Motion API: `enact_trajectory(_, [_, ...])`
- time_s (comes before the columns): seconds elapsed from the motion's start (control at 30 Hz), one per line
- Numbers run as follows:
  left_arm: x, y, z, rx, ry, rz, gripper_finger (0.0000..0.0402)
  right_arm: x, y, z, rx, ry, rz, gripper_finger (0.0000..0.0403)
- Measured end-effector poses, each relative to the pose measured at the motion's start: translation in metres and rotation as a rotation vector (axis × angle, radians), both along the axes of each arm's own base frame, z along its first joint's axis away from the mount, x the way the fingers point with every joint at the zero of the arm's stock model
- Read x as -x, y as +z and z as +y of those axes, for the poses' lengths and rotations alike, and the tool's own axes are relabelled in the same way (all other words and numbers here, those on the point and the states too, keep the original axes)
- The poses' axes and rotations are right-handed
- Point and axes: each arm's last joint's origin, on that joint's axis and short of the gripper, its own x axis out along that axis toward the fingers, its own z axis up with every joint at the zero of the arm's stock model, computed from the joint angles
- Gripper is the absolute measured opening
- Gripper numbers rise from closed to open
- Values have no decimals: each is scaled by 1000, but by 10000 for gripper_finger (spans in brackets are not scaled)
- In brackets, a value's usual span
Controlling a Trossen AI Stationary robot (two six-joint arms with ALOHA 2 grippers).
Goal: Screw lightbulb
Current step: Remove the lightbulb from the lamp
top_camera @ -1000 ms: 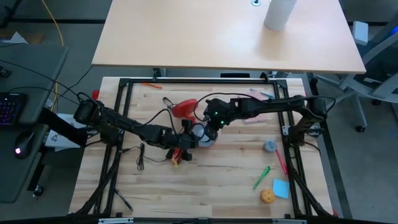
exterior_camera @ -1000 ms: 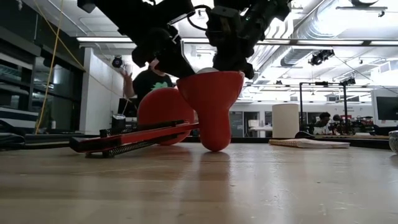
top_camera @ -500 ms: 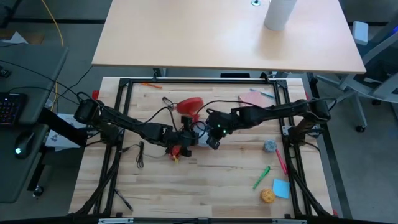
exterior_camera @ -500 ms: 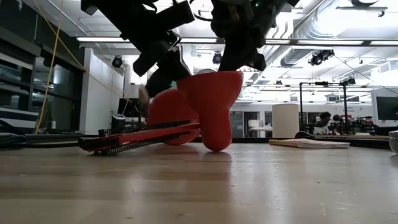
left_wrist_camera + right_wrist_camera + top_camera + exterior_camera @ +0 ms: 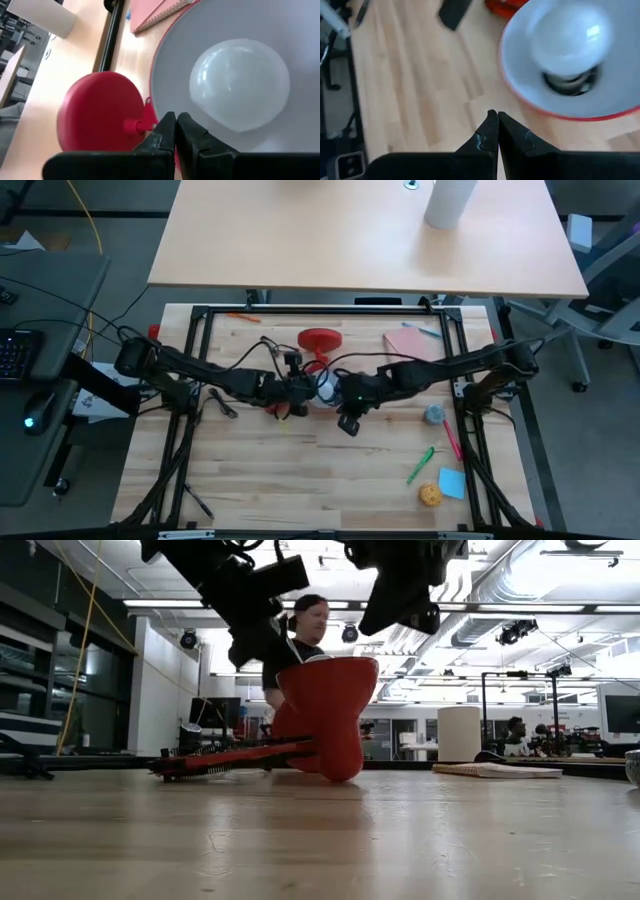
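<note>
The red desk lamp lies on the table. Its shade [image 5: 325, 700] opens upward, its arm [image 5: 230, 755] lies along the wood and its round base [image 5: 320, 340] is toward the far edge. The white lightbulb [image 5: 240, 85] sits inside the white-lined shade [image 5: 300, 30], its grey base in the socket [image 5: 570, 82]. My left gripper [image 5: 176, 120] is shut at the shade's rim. My right gripper [image 5: 494, 117] is shut and empty. It hovers over bare wood on the near side of the shade [image 5: 347, 423]. My left gripper has its shut fingers on the shade's red rim [image 5: 152, 112], on the side toward the lamp's base. The fingertips cover the place of contact, so I cannot tell whether one finger is inside. The shade stands with its narrow end on the table [image 5: 340, 772].
A grey-blue lump [image 5: 434, 414], a green pen [image 5: 420, 464], a blue note [image 5: 452, 482] and an orange ball [image 5: 430, 495] lie at the near right. A pink notebook [image 5: 412, 345] lies at the far right. Black cables [image 5: 225, 408] trail left. A person [image 5: 300, 620] stands behind the table.
My right gripper has drawn back from the shade's mouth, up and toward the table's near edge. My left gripper has moved toward the far edge with the lamp. The lamp's base has swung toward the far right and its arm has slid along the table.
</note>
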Motion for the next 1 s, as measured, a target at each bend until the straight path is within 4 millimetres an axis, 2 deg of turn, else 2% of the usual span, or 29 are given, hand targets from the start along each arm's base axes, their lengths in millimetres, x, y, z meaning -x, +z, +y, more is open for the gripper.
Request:
enact_trajectory(0.23, [22,15,1,-12,63,43,0,24,23,-11,132,-72,-2,0])
enact_trajectory(0.43, [39,28,1,185,161,-33,0,41,36,-16,185,-98,16,0])
enact_trajectory(0.77, [50,48,-22,331,118,-183,0,58,47,-17,209,-97,29,0])
enact_trajectory(1.0, [81,36,-27,477,114,-367,0,77,57,-10,259,-126,47,0])
